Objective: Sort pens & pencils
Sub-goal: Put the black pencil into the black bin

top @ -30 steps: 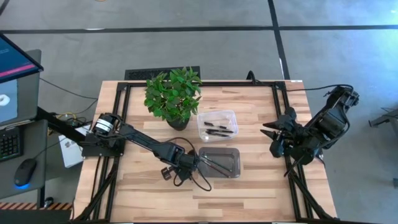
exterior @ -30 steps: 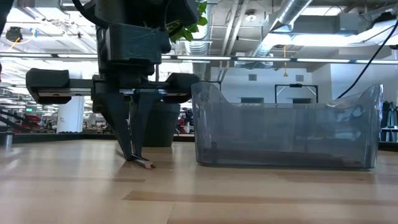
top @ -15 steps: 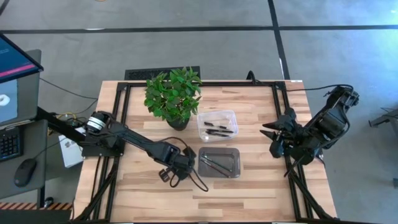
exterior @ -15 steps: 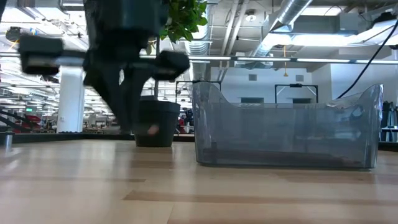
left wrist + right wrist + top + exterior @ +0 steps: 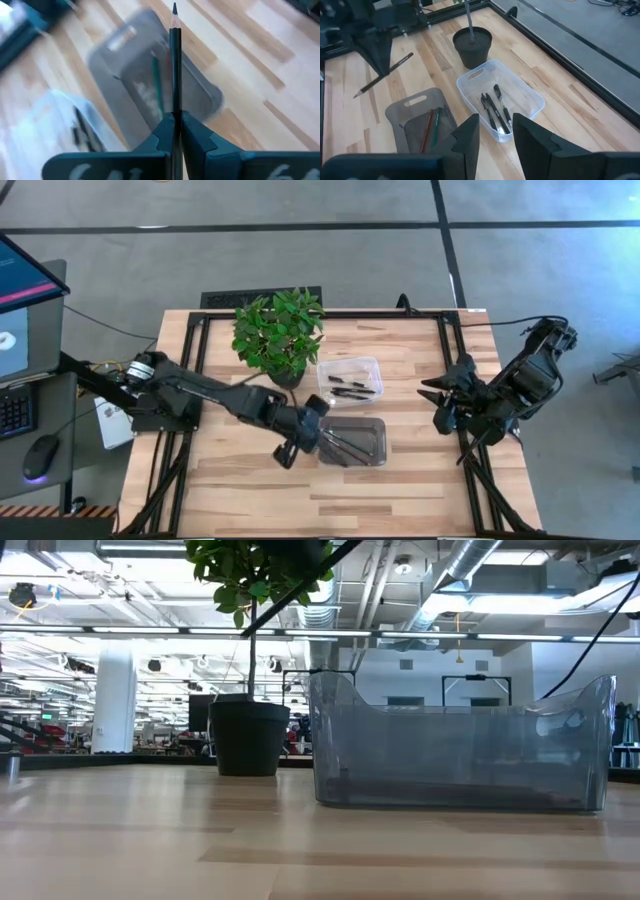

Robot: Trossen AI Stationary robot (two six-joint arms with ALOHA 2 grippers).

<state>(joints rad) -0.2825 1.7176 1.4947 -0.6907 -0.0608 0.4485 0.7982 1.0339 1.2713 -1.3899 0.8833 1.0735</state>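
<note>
Left hand [image 5: 318, 430] clenched on pencil [image 5: 175, 60], lifted off table [image 5: 230, 480], now above grey bin [image 5: 372, 442]; drop next.

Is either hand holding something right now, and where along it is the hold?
The left hand grips a dark pencil near its middle, tip free, above the grey bin. The right hand holds nothing.
</note>
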